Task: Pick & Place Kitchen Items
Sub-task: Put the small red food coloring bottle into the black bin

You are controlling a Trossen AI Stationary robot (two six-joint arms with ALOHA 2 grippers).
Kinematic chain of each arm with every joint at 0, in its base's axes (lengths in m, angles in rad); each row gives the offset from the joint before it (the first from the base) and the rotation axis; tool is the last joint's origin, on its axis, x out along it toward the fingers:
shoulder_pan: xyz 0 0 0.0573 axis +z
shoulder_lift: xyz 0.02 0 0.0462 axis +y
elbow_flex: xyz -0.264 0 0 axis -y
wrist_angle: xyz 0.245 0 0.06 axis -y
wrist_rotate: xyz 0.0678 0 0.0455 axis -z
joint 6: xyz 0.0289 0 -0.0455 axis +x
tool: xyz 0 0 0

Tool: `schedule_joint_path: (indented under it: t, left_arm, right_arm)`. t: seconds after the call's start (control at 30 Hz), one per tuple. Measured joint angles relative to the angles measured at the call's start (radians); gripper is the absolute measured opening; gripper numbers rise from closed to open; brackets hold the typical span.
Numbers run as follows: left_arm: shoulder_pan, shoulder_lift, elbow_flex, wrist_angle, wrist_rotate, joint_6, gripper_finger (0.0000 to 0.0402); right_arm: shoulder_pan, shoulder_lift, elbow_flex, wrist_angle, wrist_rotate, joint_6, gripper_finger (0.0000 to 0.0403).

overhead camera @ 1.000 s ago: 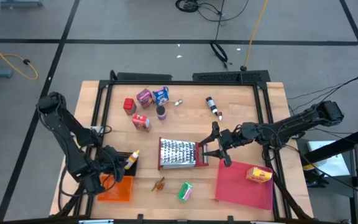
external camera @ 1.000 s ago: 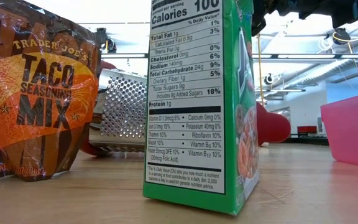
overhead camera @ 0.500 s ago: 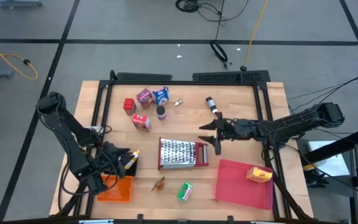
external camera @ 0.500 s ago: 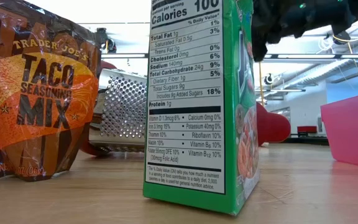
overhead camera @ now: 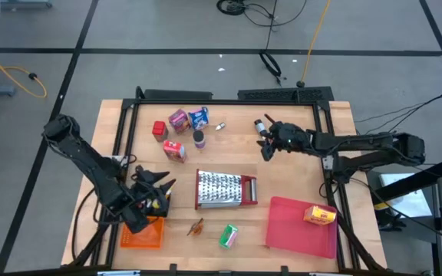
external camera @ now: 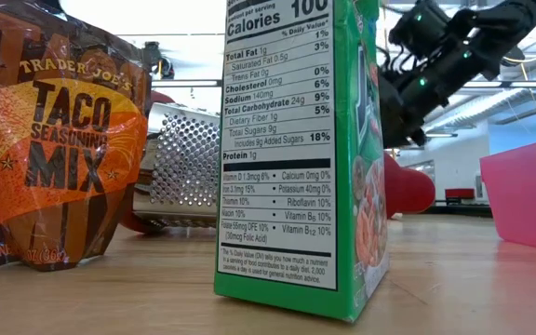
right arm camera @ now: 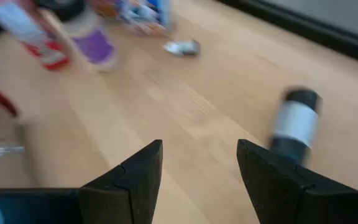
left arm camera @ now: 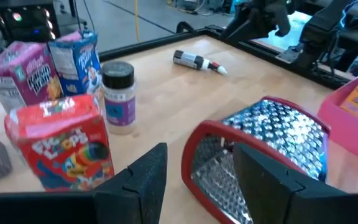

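Note:
Small groceries stand at the table's far left: a red box (overhead camera: 158,129), a pink-purple box (overhead camera: 178,119), a blue box (overhead camera: 199,116), a dark-lidded jar (overhead camera: 199,139) and a red cereal box (overhead camera: 175,151). A small black-capped bottle (overhead camera: 260,127) lies on its side farther right. My right gripper (overhead camera: 265,144) hovers open just near of that bottle (right arm camera: 294,121), fingers apart (right arm camera: 201,165). My left gripper (overhead camera: 156,188) is open (left arm camera: 204,180) left of the steel grater (overhead camera: 225,189), touching nothing. A green box (overhead camera: 229,235) and a taco packet (overhead camera: 196,226) sit near the table's near edge.
A yellow box (overhead camera: 320,215) lies on the flat red tray (overhead camera: 290,230) at near right. An orange tray (overhead camera: 143,234) sits under the left arm. A tiny silvery item (overhead camera: 221,126) lies by the blue box. Black rails frame the table; bare wood shows between grater and bottle.
My right gripper has swung from beside the grater's right end toward the table's far edge, arriving at the lying bottle, and stays open. My left gripper has shifted a little toward the grater and remains open. No item has moved.

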Motion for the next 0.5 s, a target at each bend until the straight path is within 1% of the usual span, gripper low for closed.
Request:
schedule_joint_path:
  t: [0.1,0.2,0.37,0.5]
  left_arm:
    - [0.044,-0.015,0.0,0.082,0.002,0.134,0.0182]
    - [0.088,-0.034,0.0,0.169,0.029,0.277,0.0182]
    - [0.158,-0.055,0.0,0.316,0.079,0.497,0.0182]
    - [0.205,-0.054,0.001,0.405,0.116,0.633,0.0182]
  right_arm:
    - [-0.032,0.0,0.0,-0.069,0.001,0.031,0.0201]
    - [-0.052,0.0,0.0,-0.127,0.001,0.067,0.0201]
    - [-0.065,0.002,0.0,-0.172,0.008,0.1,0.0201]
    - [-0.064,0.034,0.0,-0.209,0.07,0.133,0.02]
